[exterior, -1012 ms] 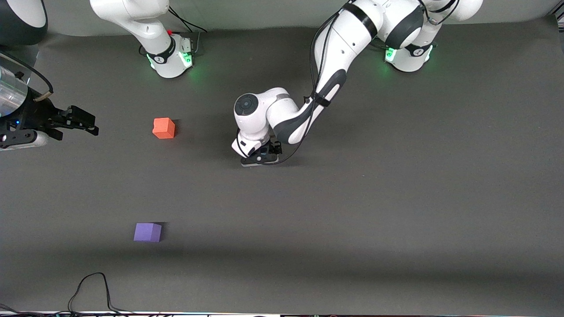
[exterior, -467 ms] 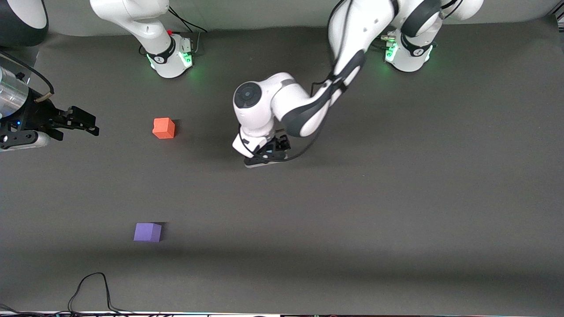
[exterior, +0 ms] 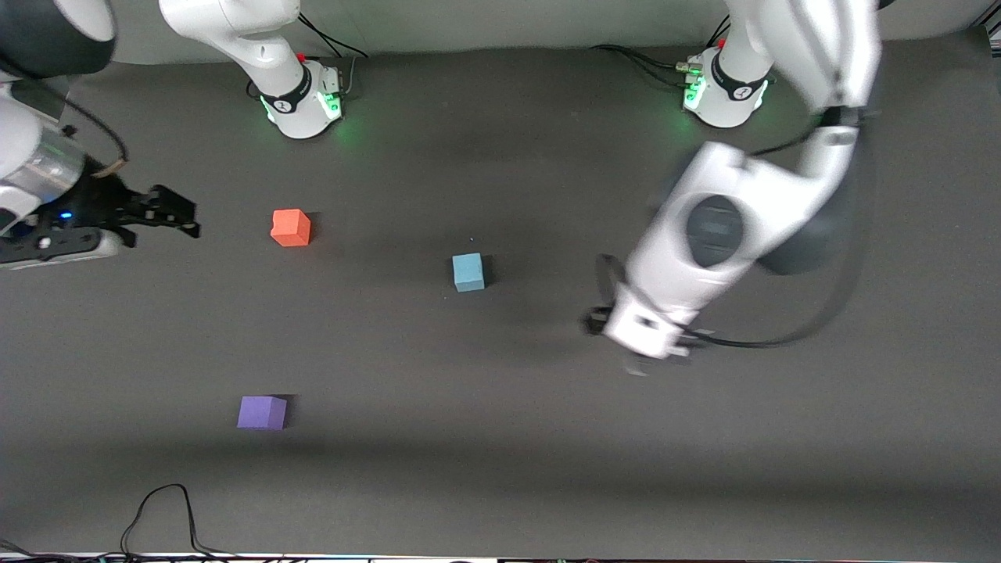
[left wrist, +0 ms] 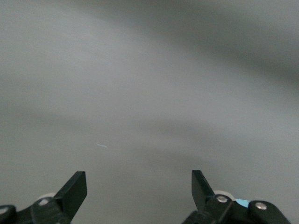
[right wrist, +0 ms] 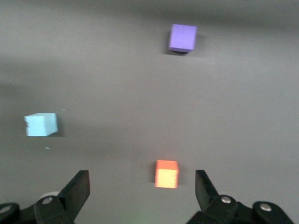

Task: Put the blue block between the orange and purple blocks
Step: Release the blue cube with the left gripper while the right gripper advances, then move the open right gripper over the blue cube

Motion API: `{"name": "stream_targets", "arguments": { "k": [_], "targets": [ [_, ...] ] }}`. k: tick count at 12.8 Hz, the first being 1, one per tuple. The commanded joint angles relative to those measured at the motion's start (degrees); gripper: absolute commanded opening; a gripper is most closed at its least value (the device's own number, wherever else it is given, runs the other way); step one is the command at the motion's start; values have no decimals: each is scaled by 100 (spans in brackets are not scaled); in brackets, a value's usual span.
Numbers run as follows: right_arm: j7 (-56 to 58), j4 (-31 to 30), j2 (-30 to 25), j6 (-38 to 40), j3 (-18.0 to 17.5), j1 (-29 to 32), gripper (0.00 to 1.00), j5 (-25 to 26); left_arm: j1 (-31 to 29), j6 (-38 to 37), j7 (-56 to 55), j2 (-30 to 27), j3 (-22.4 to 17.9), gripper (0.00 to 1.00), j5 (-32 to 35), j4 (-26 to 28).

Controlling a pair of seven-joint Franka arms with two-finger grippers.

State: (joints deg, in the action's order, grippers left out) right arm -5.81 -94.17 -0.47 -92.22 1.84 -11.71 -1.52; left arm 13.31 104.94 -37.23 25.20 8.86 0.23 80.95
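The blue block (exterior: 468, 272) (right wrist: 41, 124) sits alone on the dark mat at mid-table. It is a little nearer the front camera than the orange block (exterior: 291, 227) (right wrist: 167, 173) and farther than the purple block (exterior: 262, 412) (right wrist: 182, 37). It lies toward the left arm's end from both. My left gripper (exterior: 649, 358) (left wrist: 139, 186) hangs open and empty over bare mat, well off the blue block toward the left arm's end. My right gripper (exterior: 188, 217) (right wrist: 142, 186) is open and empty, raised beside the orange block toward the right arm's end.
The right arm's base (exterior: 301, 102) and the left arm's base (exterior: 723, 94) stand along the mat's edge farthest from the front camera. A black cable (exterior: 168, 508) loops near the table's front edge, toward the right arm's end.
The left gripper opened, let go of the blue block, then rose and swung away toward the left arm's end, uncovering the block. The right gripper shifted slightly toward the orange block.
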Motion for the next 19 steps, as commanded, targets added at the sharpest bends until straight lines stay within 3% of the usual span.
{"name": "stream_targets", "arguments": {
  "k": [1,4,7,11,14,17,19],
  "targets": [
    [-1496,320,90,99,36,-1058,100,47,-993,-78,1502,-1182,64,100,-137,1387],
    [-2325,662,458,72,36,-2035,100,-285,-1751,-702,2752,-1605,55,100,-111,1406],
    [-3046,1110,941,37,36,-2703,100,-367,-2016,-1212,3440,-2026,37,100,-94,1406],
    [-3338,1217,1285,-59,27,-2890,100,-384,-2122,-1406,3714,-2440,37,100,-58,1519],
    [-3260,850,1540,-611,36,-3013,100,-375,-2174,-1406,4021,-2765,29,100,-15,1810],
    [-3233,-80,1550,-1700,36,-3021,100,-375,-1509,-1433,4040,-2819,-593,100,-15,1819],
    [-3224,-714,1558,-2446,36,-3144,100,-375,-1410,-1424,4040,-2810,-718,100,-32,1767]
  ]
}}
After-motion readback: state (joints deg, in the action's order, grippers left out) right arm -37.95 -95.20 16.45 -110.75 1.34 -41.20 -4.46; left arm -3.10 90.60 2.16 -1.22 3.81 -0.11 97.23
